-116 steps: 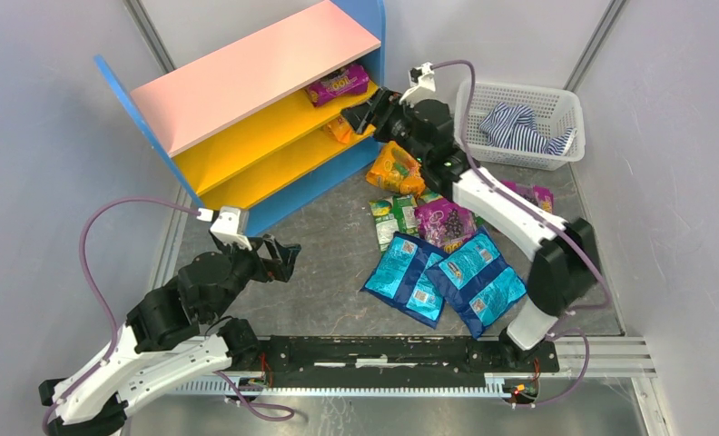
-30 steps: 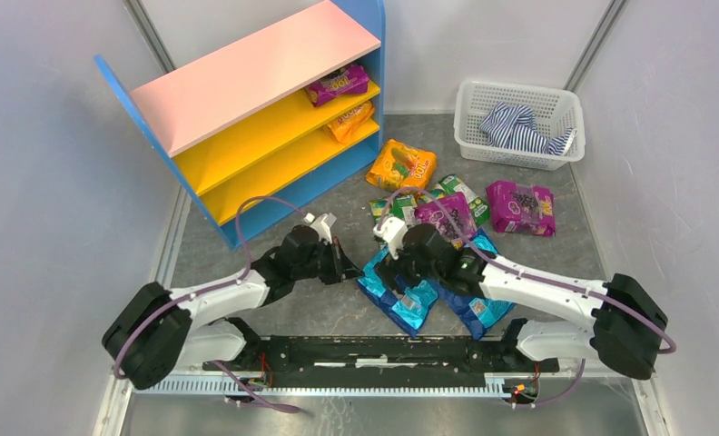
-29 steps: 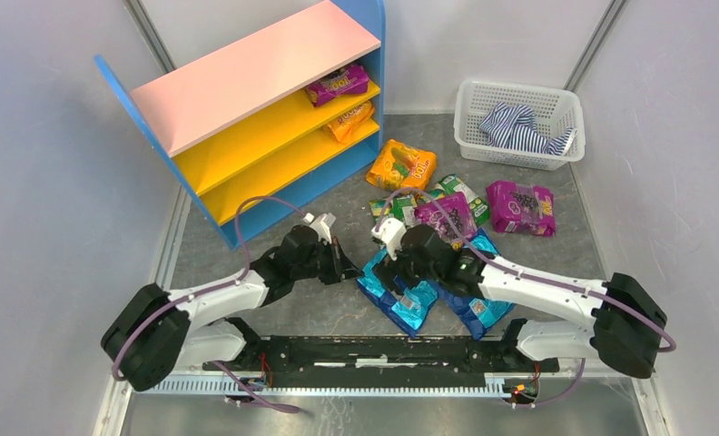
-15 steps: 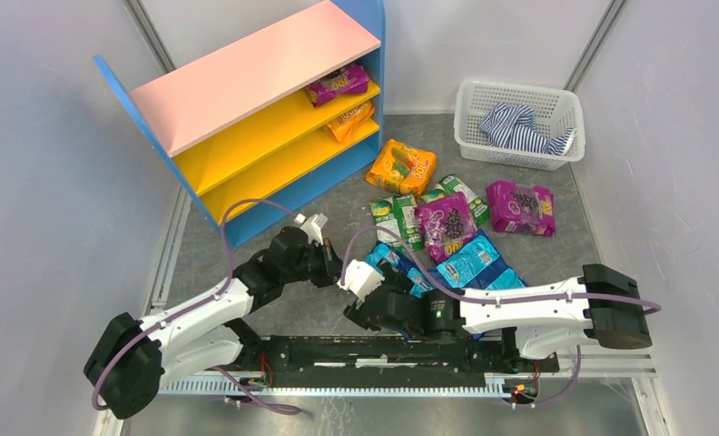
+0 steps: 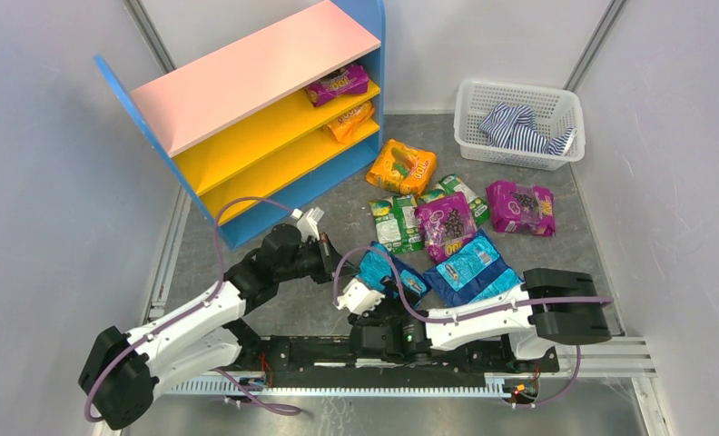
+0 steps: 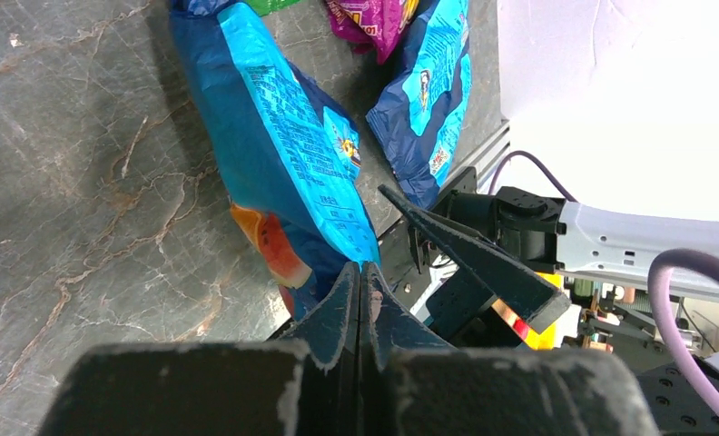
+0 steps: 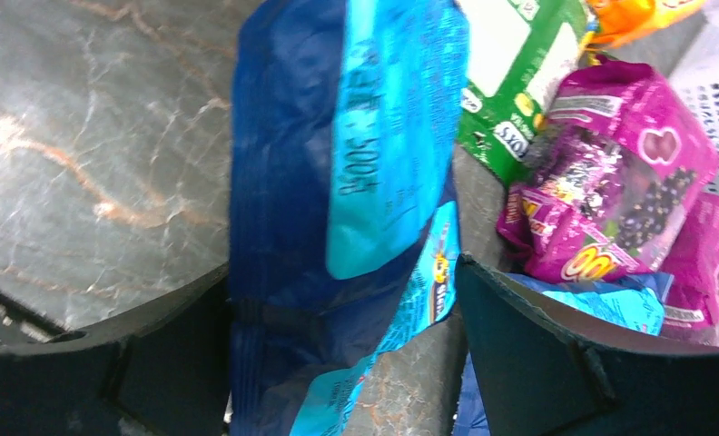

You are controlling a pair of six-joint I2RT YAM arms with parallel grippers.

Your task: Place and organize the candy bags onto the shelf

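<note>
A shiny blue candy bag [image 5: 388, 272] [image 6: 283, 136] [image 7: 356, 136] stands raised on edge on the floor. My left gripper [image 5: 331, 263] [image 6: 360, 268] is shut on its near corner. My right gripper [image 5: 377, 298] [image 7: 342, 272] is open, its fingers on either side of the same bag; the left finger [image 7: 183, 354] touches it and the right finger stands apart. The shelf [image 5: 256, 73] holds a purple bag [image 5: 338, 86] and an orange bag [image 5: 351, 118]. More candy bags lie loose: blue [image 5: 472, 263], purple [image 5: 447, 221], green [image 5: 394, 222], orange [image 5: 401, 166].
A white mesh basket [image 5: 519, 91] with a striped cloth [image 5: 519, 127] stands at the back right. Another purple bag [image 5: 519, 207] lies near the right wall. The arms' base rail [image 5: 383, 350] runs along the near edge.
The right arm has swung toward the near edge and its gripper now straddles the blue bag from the near side. The left gripper has moved right and shut on the bag.
</note>
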